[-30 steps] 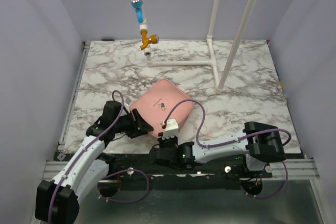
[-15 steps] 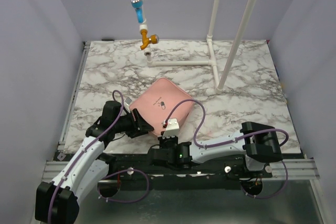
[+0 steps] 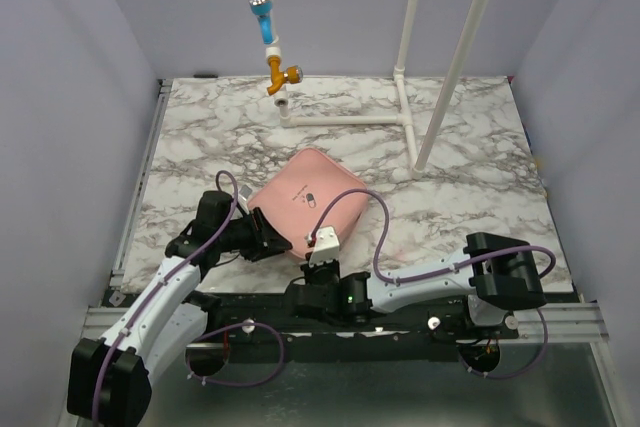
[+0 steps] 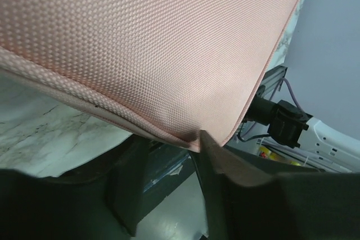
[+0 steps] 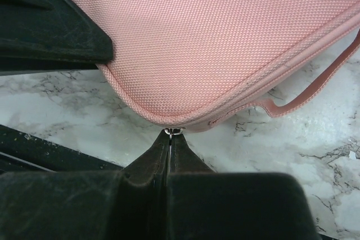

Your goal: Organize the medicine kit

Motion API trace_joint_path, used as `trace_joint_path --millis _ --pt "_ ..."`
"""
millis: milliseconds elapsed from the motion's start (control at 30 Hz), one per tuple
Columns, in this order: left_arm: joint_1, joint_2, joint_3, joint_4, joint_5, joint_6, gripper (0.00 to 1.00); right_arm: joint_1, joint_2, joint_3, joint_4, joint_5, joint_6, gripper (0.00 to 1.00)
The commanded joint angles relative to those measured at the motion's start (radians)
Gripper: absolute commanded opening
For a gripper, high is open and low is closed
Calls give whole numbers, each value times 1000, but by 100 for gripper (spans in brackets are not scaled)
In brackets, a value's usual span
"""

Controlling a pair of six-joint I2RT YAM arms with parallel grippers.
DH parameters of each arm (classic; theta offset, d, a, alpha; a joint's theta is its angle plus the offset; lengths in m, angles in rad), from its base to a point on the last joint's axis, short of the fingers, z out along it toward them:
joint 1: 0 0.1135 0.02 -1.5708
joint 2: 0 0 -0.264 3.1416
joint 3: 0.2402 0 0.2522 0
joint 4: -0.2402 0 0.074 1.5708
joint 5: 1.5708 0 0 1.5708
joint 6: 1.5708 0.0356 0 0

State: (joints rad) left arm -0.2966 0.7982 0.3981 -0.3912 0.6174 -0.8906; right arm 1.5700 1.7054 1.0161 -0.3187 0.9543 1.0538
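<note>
The medicine kit (image 3: 310, 197) lies zipped shut on the marble table, a pink case with a small white pill logo on its lid. My left gripper (image 3: 265, 239) is at its near-left edge. In the left wrist view the kit (image 4: 140, 43) fills the top, and the left gripper (image 4: 169, 144) pinches its rim, one finger dimpling the fabric and the other under it. My right gripper (image 3: 315, 252) is at the near corner. There the right gripper (image 5: 170, 136) is shut on the metal zipper pull (image 5: 173, 132) of the kit (image 5: 214, 43).
A pink wrist strap (image 5: 304, 96) loops out from the case onto the marble table (image 3: 480, 177). A white pipe frame (image 3: 400, 117) stands at the back. A hanging blue and orange fitting (image 3: 268, 32) is above the back left.
My right gripper's jaws have closed on the zipper pull. The left gripper and the case have stayed nearly still.
</note>
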Motion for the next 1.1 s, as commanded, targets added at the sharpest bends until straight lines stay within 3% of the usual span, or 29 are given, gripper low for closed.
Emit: trace_joint_path --millis 0,133,167,767,1067 --pt "-3 4 3 34 -2 1 28 22 -1 3 59 34 -41 1" --pt "-2 -2 4 32 -2 1 1 24 1 -3 66 35 -48 1" --pt "-3 -5 3 29 -3 1 0 24 1 -5 62 34 -48 1" --pt "-1 -37 23 -23 -1 40 0 7 -187 -166 -110 139 23 1" --pt "-1 -80 8 -56 21 64 0 -60 -269 -234 -63 149 -68 1"
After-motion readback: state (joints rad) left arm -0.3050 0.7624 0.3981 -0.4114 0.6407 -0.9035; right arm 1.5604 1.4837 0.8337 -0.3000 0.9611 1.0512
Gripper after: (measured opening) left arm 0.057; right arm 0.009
